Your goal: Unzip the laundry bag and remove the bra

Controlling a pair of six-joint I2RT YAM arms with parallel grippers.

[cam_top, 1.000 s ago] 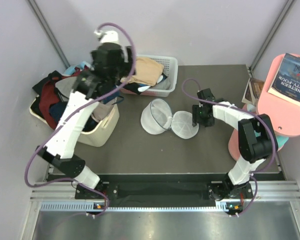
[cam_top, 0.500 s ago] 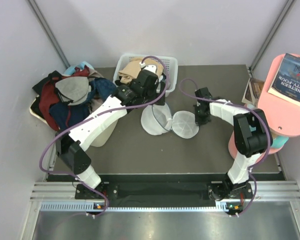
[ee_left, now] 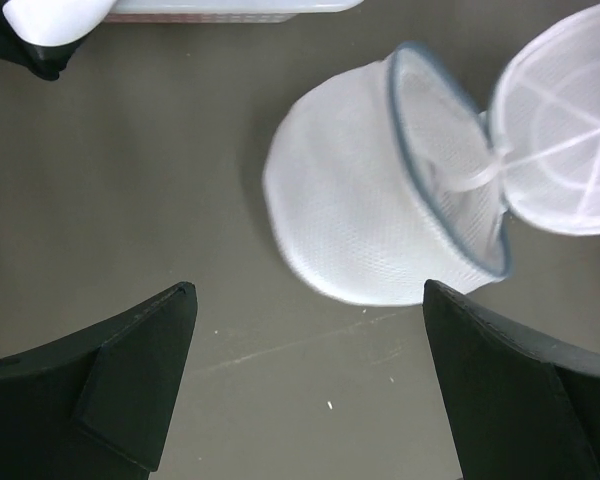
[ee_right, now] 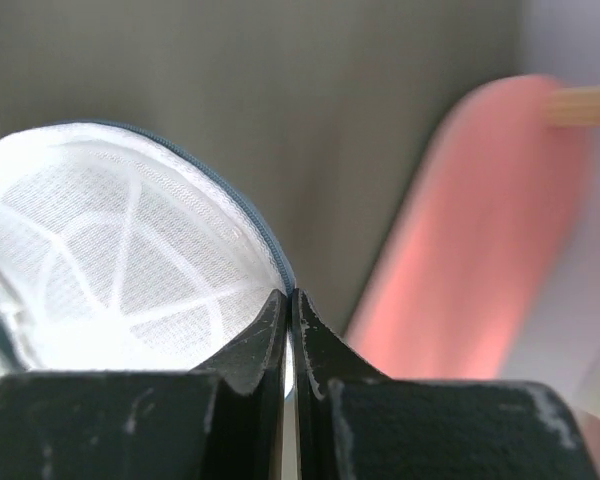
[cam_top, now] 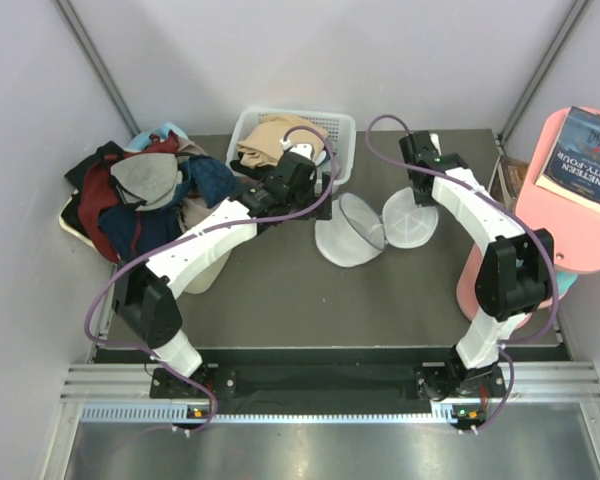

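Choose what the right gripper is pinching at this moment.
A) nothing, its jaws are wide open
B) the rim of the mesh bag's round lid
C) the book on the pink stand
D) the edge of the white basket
B: in the right wrist view the right gripper is shut on the zipper rim of the mesh bag, at the edge of its round lid, which is flipped open.

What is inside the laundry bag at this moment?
Through the open mouth of the laundry bag only its own mesh and a white strap show; no garment is visible. The mesh side hides the deepest part. The right gripper, shut, pinches its lid flap at the rim.
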